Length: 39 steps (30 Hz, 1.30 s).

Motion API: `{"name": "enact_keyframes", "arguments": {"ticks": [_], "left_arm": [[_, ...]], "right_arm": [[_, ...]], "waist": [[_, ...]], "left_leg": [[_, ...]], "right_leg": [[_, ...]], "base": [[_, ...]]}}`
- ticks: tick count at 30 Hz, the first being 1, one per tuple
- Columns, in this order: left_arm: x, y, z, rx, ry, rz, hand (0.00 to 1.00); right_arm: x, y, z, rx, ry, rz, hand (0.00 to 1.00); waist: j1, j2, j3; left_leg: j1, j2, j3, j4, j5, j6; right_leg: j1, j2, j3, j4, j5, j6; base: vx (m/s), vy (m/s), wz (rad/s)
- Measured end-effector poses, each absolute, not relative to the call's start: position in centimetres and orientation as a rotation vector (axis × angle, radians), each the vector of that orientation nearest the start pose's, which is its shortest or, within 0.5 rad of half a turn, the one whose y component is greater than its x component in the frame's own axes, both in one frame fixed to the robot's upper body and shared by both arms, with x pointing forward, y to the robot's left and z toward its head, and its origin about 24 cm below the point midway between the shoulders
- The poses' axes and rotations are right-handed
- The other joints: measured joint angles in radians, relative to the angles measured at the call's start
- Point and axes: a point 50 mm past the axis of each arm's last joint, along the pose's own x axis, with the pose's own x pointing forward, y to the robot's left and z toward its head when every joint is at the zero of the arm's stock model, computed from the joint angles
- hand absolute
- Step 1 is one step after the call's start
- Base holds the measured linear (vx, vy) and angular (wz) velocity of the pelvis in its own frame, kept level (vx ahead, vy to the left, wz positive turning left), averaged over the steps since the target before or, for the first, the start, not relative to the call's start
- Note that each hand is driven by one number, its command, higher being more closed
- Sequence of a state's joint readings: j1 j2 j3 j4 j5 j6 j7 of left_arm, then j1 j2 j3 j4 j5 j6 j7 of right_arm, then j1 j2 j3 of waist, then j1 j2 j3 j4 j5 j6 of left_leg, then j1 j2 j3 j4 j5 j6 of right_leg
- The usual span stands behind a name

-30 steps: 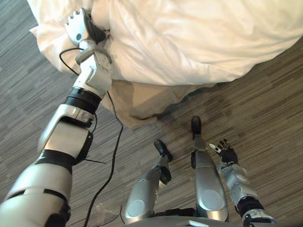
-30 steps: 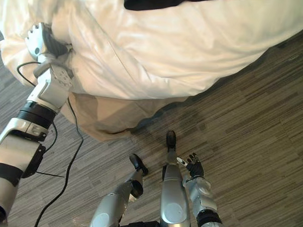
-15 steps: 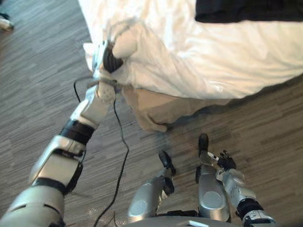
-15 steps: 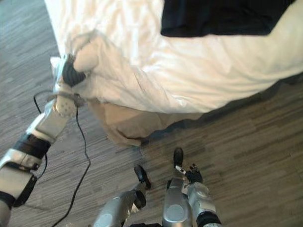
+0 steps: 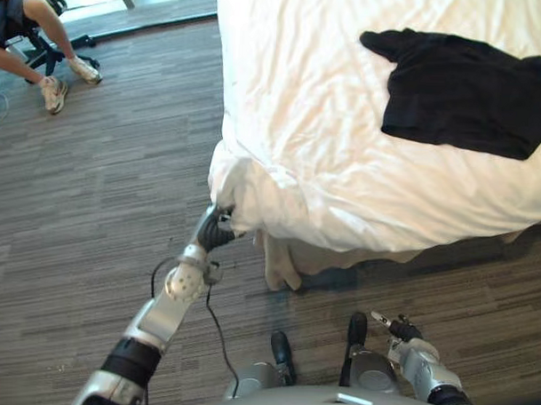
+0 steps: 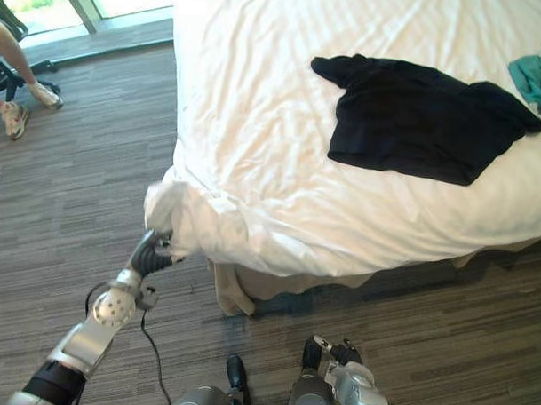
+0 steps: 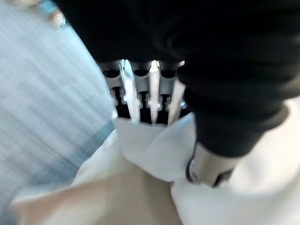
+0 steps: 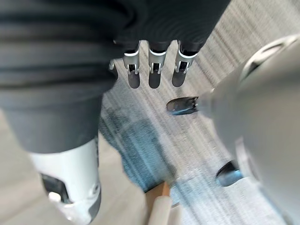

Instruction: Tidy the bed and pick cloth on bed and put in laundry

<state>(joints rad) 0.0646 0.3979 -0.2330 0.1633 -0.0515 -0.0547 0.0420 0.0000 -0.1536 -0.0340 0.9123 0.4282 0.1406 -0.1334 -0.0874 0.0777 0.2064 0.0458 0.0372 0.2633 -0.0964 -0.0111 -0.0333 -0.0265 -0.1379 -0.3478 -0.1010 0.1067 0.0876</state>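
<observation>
At the near left corner of the bed, the bunched corner of a rumpled white bed sheet (image 5: 325,169) is gripped by the left hand (image 5: 218,234), its fingers (image 7: 127,91) curled into the fabric and a fold pinched by the thumb. A crumpled black garment (image 5: 461,94) is spread on top of the bed, well apart from that hand, and a teal cloth (image 6: 537,77) is seen beside it. The right hand (image 5: 401,331) is held low over the grey wood-grain floor (image 5: 93,179), its fingers (image 8: 150,70) straight, slightly apart and holding nothing.
</observation>
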Motion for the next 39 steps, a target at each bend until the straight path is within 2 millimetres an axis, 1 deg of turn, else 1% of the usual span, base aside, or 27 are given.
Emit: {"name": "enact_keyframes", "arguments": {"ticks": [1,2,3,4,5,6,7,8,10,11,12,15,17,20,21,25,27,29,30,31,32,33,35,36,37,38,39], "left_arm": [[21.5,18.5,-2.4,0.224,0.310,-0.169,0.00],[20.1,17.9,-4.5,0.116,0.415,-0.167,0.00],[19.5,17.7,-5.6,0.079,0.468,-0.167,0.00],[18.2,17.2,-7.5,0.036,0.564,-0.161,0.00],[16.8,17.2,-9.2,0.027,0.652,-0.150,0.00],[16.2,17.4,-9.9,0.024,0.691,-0.136,0.00],[15.0,17.8,-11.2,0.029,0.764,-0.110,0.00],[14.3,18.0,-11.8,0.039,0.802,-0.097,0.00],[11.9,19.6,-13.6,0.110,0.932,-0.019,0.00],[11.3,20.1,-14.0,0.117,0.958,0.010,0.00],[10.0,21.5,-14.6,0.126,1.019,0.100,0.00],[8.2,23.6,-15.1,0.130,1.104,0.251,0.00],[7.2,24.4,-15.2,0.131,1.142,0.312,0.00],[6.4,24.7,-15.4,0.094,1.173,0.367,0.00],[6.1,24.7,-15.5,0.093,1.179,0.375,0.00],[6.1,24.7,-15.4,0.132,1.167,0.357,0.00],[6.3,24.7,-15.4,0.151,1.161,0.343,0.00],[6.5,24.6,-15.4,0.145,1.155,0.333,0.00],[6.6,24.6,-15.4,0.137,1.154,0.327,0.00],[6.6,24.4,-15.4,0.128,1.155,0.320,0.00],[6.6,24.4,-15.4,0.124,1.153,0.317,0.00],[6.7,24.2,-15.4,0.124,1.149,0.312,0.00],[6.9,24.0,-15.4,0.135,1.138,0.289,0.00],[6.9,23.7,-15.5,0.138,1.137,0.276,0.00],[7.2,23.5,-15.5,0.139,1.131,0.265,0.00],[7.1,23.3,-15.5,0.134,1.129,0.266,0.00],[7.5,23.2,-15.4,0.123,1.118,0.264,0.00]], "right_arm": [[13.7,-21.3,-14.3,0.231,1.040,-0.404,0.00],[13.2,-21.3,-14.5,0.255,1.050,-0.424,0.00],[13.0,-21.3,-14.6,0.268,1.053,-0.434,0.00],[12.5,-21.1,-14.8,0.285,1.062,-0.443,0.00],[12.2,-20.8,-15.0,0.295,1.076,-0.435,0.00],[12.1,-20.7,-15.1,0.299,1.079,-0.430,0.00],[12.1,-20.4,-15.2,0.309,1.078,-0.419,0.00],[12.0,-20.4,-15.2,0.313,1.079,-0.414,0.00],[11.6,-20.4,-15.4,0.320,1.078,-0.416,0.00],[11.5,-20.5,-15.4,0.323,1.078,-0.423,0.00],[11.0,-20.7,-15.6,0.322,1.086,-0.436,0.00],[10.1,-20.8,-15.9,0.346,1.101,-0.462,0.00],[9.3,-20.9,-16.1,0.351,1.108,-0.478,0.00],[8.9,-21.3,-16.1,0.358,1.099,-0.509,0.00],[8.7,-21.5,-16.2,0.358,1.090,-0.523,1.00],[8.9,-22.6,-15.7,0.365,0.995,-0.610,1.00],[9.7,-23.6,-15.1,0.361,0.911,-0.661,1.00],[11.7,-25.5,-13.5,0.328,0.780,-0.696,1.00],[12.3,-26.1,-13.0,0.319,0.745,-0.699,1.00],[13.6,-27.3,-12.0,0.308,0.669,-0.709,1.00],[14.4,-27.8,-11.3,0.297,0.623,-0.708,1.00],[16.1,-28.7,-10.0,0.280,0.543,-0.694,1.00],[18.8,-29.5,-7.7,0.251,0.417,-0.649,1.00],[21.1,-29.4,-5.5,0.234,0.281,-0.584,1.00],[22.3,-29.2,-3.0,0.184,0.062,-0.501,1.00],[24.0,-28.6,-0.7,0.192,-0.012,-0.437,1.00],[26.1,-27.6,2.0,0.205,-0.064,-0.333,1.00]], "waist": [[0.005,-0.006,-0.008],[0.016,-0.011,-0.025],[0.022,-0.013,-0.027],[0.023,-0.023,-0.033],[0.027,-0.033,-0.039],[0.027,-0.038,-0.042],[0.028,-0.048,-0.048],[0.028,-0.051,-0.050],[0.029,-0.061,-0.055],[0.029,-0.062,-0.055],[0.029,-0.068,-0.064],[0.028,-0.074,-0.067],[0.029,-0.077,-0.066],[0.034,-0.079,-0.071],[0.037,-0.080,-0.072],[0.040,-0.085,-0.075],[0.041,-0.087,-0.081],[0.041,-0.090,-0.085],[0.042,-0.090,-0.085],[0.043,-0.091,-0.085],[0.044,-0.091,-0.086],[0.045,-0.092,-0.086],[0.050,-0.092,-0.087],[0.050,-0.091,-0.088],[0.052,-0.089,-0.090],[0.049,-0.086,-0.093],[0.048,-0.088,-0.097]], "left_leg": [[0.012,0.000,0.000,0.000,-0.004,-0.001],[0.017,0.000,0.000,0.000,-0.009,-0.001],[0.024,0.001,0.000,0.000,-0.011,0.000],[0.034,0.001,-0.001,0.000,-0.014,-0.002],[0.045,0.003,-0.002,0.000,-0.017,-0.002],[0.047,0.003,-0.002,0.000,-0.018,-0.003],[0.052,0.004,-0.002,0.000,-0.019,-0.004],[0.054,0.005,-0.001,0.000,-0.020,-0.004],[0.070,0.005,0.001,0.000,-0.023,-0.006],[0.076,0.005,0.002,0.000,-0.025,-0.006],[0.084,0.006,0.004,0.000,-0.027,-0.007],[0.099,0.007,0.005,0.000,-0.028,-0.008],[0.112,0.008,0.007,0.000,-0.030,-0.010],[0.114,0.008,0.021,0.000,-0.031,-0.011],[0.115,0.008,0.025,0.000,-0.031,-0.011],[0.123,0.012,0.028,0.000,-0.034,-0.017],[0.125,0.013,0.028,0.000,-0.037,-0.020],[0.125,0.013,0.028,-0.001,-0.039,-0.021],[0.125,0.013,0.028,-0.001,-0.039,-0.021],[0.123,0.013,0.028,-0.001,-0.040,-0.021],[0.121,0.013,0.028,-0.001,-0.040,-0.021],[0.117,0.013,0.027,-0.001,-0.041,-0.021],[0.114,0.015,0.023,0.000,-0.041,-0.021],[0.113,0.015,0.019,0.000,-0.039,-0.018],[0.113,0.016,0.018,0.000,-0.037,-0.015],[0.112,0.016,0.014,0.000,-0.037,-0.015],[0.112,0.018,0.013,0.000,-0.037,-0.016]], "right_leg": [[0.011,0.001,0.000,0.000,-0.003,0.001],[0.015,0.001,0.000,0.000,-0.006,0.004],[0.021,0.002,0.000,-0.001,-0.008,0.005],[0.033,0.003,-0.001,-0.001,-0.015,0.005],[0.044,0.005,-0.002,-0.001,-0.019,0.005],[0.047,0.005,-0.002,-0.001,-0.019,0.006],[0.051,0.006,-0.003,-0.001,-0.020,0.006],[0.053,0.007,-0.003,-0.001,-0.020,0.006],[0.067,0.011,-0.002,-0.001,-0.020,0.006],[0.073,0.012,-0.002,-0.001,-0.020,0.007],[0.078,0.013,0.000,-0.001,-0.021,0.007],[0.092,0.014,0.000,-0.001,-0.021,0.007],[0.105,0.014,0.001,-0.001,-0.022,0.007],[0.107,0.014,0.002,-0.001,-0.025,0.004],[0.106,0.013,0.003,-0.001,-0.025,0.003],[0.111,0.014,0.004,-0.001,-0.027,0.001],[0.111,0.016,0.006,-0.001,-0.030,-0.002],[0.110,0.016,0.007,-0.001,-0.035,-0.006],[0.110,0.016,0.007,-0.001,-0.037,-0.007],[0.108,0.016,0.007,-0.001,-0.039,-0.004],[0.107,0.017,0.007,-0.001,-0.039,-0.004],[0.103,0.017,0.007,-0.001,-0.039,-0.005],[0.102,0.018,0.003,-0.001,-0.038,-0.006],[0.101,0.019,0.003,-0.001,-0.038,-0.006],[0.101,0.020,0.003,-0.001,-0.038,-0.006],[0.098,0.020,0.003,-0.001,-0.038,-0.006],[0.098,0.022,0.003,0.000,-0.038,-0.005]], "base": [[0.05,-0.007,-0.03],[0.06,-0.008,-0.05],[0.06,-0.012,-0.01],[0.05,-0.018,0.01],[0.04,-0.022,0.02],[0.00,0.000,0.00],[0.00,0.000,0.00],[0.01,-0.032,-0.03],[-0.01,-0.034,-0.04],[-0.02,-0.031,-0.09],[-0.02,-0.019,-0.09],[-0.02,-0.019,-0.03],[-0.06,-0.027,-0.03],[-0.06,-0.023,-0.11],[-0.05,-0.023,-0.10],[-0.03,-0.022,-0.05],[-0.02,-0.023,-0.06],[-0.01,-0.009,-0.02],[0.00,0.000,0.00],[0.00,0.000,0.00],[0.00,0.000,0.00],[0.02,-0.010,0.03],[0.03,-0.013,0.05],[0.05,-0.016,0.05],[0.07,-0.021,0.08],[0.09,-0.019,0.09],[0.09,-0.020,0.09]]}}
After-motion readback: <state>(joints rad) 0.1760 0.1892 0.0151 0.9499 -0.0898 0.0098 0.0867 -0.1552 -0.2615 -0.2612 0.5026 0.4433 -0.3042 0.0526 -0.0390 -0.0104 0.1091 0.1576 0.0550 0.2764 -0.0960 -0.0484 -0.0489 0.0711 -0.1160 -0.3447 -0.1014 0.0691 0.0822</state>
